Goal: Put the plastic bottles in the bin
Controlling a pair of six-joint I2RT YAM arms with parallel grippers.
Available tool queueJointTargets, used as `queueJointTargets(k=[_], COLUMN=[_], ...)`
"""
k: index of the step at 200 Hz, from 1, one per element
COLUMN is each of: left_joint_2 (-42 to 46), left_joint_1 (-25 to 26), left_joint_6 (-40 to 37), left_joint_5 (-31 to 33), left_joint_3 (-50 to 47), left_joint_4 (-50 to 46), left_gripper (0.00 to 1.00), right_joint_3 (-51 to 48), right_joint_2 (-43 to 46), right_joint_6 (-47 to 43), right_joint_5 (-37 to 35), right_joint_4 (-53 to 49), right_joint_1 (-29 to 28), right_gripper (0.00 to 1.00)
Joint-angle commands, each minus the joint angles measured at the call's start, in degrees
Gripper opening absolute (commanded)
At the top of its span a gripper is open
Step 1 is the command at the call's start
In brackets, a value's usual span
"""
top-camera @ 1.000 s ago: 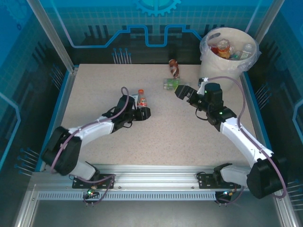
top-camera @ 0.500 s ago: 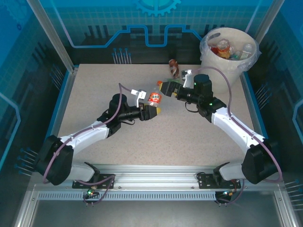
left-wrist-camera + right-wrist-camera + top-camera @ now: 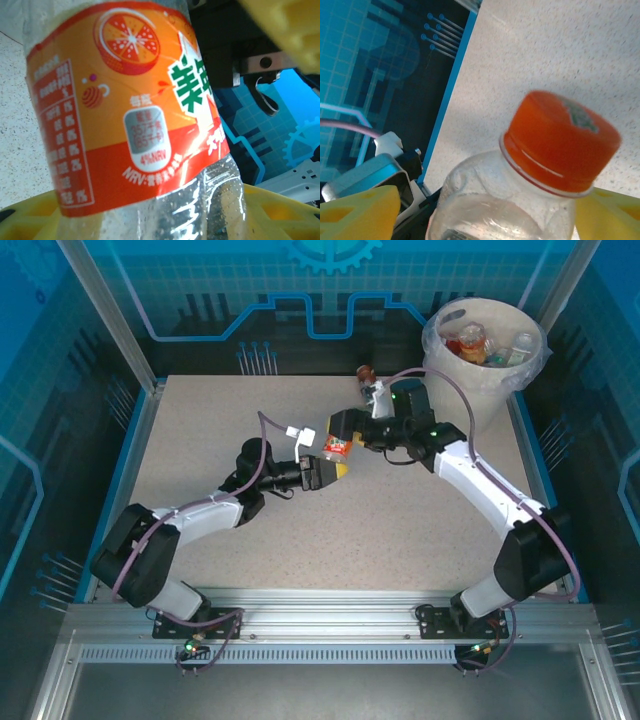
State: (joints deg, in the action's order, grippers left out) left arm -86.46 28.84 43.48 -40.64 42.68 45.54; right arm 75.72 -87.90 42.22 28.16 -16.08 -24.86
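Note:
A clear plastic bottle (image 3: pixel 336 447) with an orange label (image 3: pixel 125 115) and orange cap (image 3: pixel 560 145) is held above the table's middle. My left gripper (image 3: pixel 326 454) is shut on its lower body, the yellow pads (image 3: pixel 280 212) pressed against it. My right gripper (image 3: pixel 346 432) has come in from the right and stands open around the bottle's neck and cap end (image 3: pixel 485 215). Its left pad (image 3: pixel 360 210) is still apart from the plastic. The bin (image 3: pixel 448 375), a cream bucket with a bag liner, stands at the far right corner with several bottles (image 3: pixel 472 340) inside.
Another small bottle (image 3: pixel 367 377) with a reddish-brown label lies near the table's far edge, just behind the right wrist. Blue walls and metal frame posts enclose the table on all sides.
The left arm lifted the orange-label bottle and carried it right. The right gripper swung left from beside the bin to the bottle's cap end, and its jaws narrowed.

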Motion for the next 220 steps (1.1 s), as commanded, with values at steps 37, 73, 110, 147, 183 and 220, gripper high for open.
queueJointTargets(k=[37,73,110,147,183,220], left_joint_2=[-0.2,-0.4,1.3,5.0,8.4,11.5], left_joint_1=[0.2,0.2,0.2,0.1,0.1,0.0], left_joint_6=[-0.4,-0.7,-3.6,-7.1,-10.8,-14.3], left_joint_5=[-0.4,0.9,7.5,9.5,10.6,15.7], left_joint_3=[0.5,0.9,3.2,2.3,2.4,2.7], left_joint_4=[1.9,0.0,-11.7,-15.1,-18.8,-24.6], left_gripper=[0.45,0.51,0.78,0.91,0.99,0.99], right_joint_3=[0.8,0.5,0.0,-2.4,-4.8,-4.3], right_joint_2=[-1.9,-1.7,-0.2,2.3,5.0,7.9], right_joint_6=[2.4,1.7,1.1,0.9,2.4,0.2], right_joint_5=[6.4,6.4,2.5,-3.3,-4.9,-7.0], right_joint_4=[2.2,2.9,2.9,3.1,6.6,5.1], right_joint_1=[-0.9,-0.9,-0.8,0.1,2.4,6.5], right_gripper=[0.64,0.48,0.41,0.37,0.34,0.33])
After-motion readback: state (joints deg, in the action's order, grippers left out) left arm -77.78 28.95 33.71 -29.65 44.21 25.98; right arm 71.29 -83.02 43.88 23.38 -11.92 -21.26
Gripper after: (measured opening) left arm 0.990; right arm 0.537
